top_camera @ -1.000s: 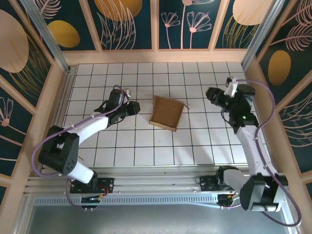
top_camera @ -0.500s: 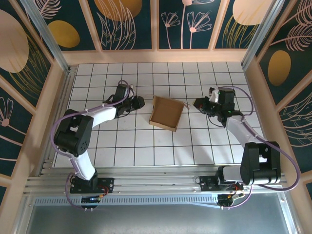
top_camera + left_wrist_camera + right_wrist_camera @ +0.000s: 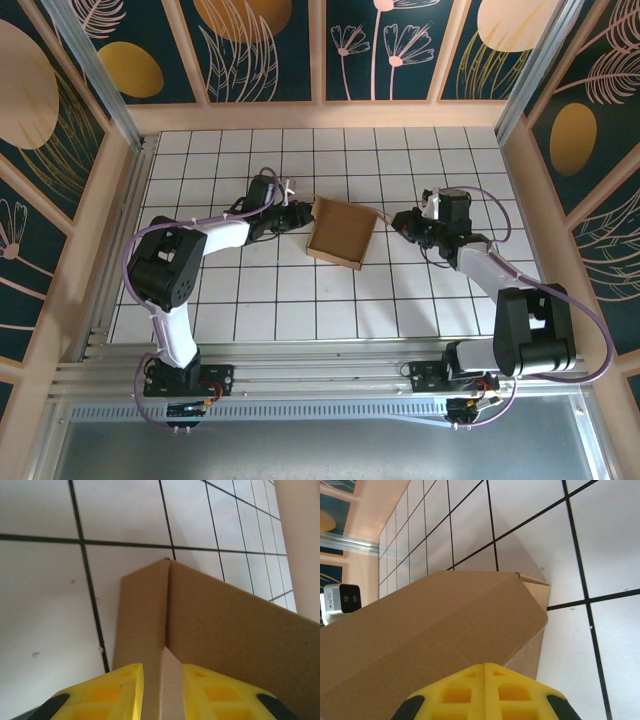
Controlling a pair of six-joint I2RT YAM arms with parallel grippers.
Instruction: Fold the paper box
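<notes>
Both arms reach low and inward across the white gridded table (image 3: 260,290). The plain brown cardboard paper box (image 3: 340,233), a shallow open square with matte, creased walls, sits mid-table between them. The left gripper (image 3: 162,672) has its yellow pads (image 3: 112,682) closing on an upright corner flap (image 3: 170,680). The right gripper (image 3: 485,666) has its pads pressed flush together, gripping nothing, and apparently touches the box's angled side flap (image 3: 435,625).
</notes>
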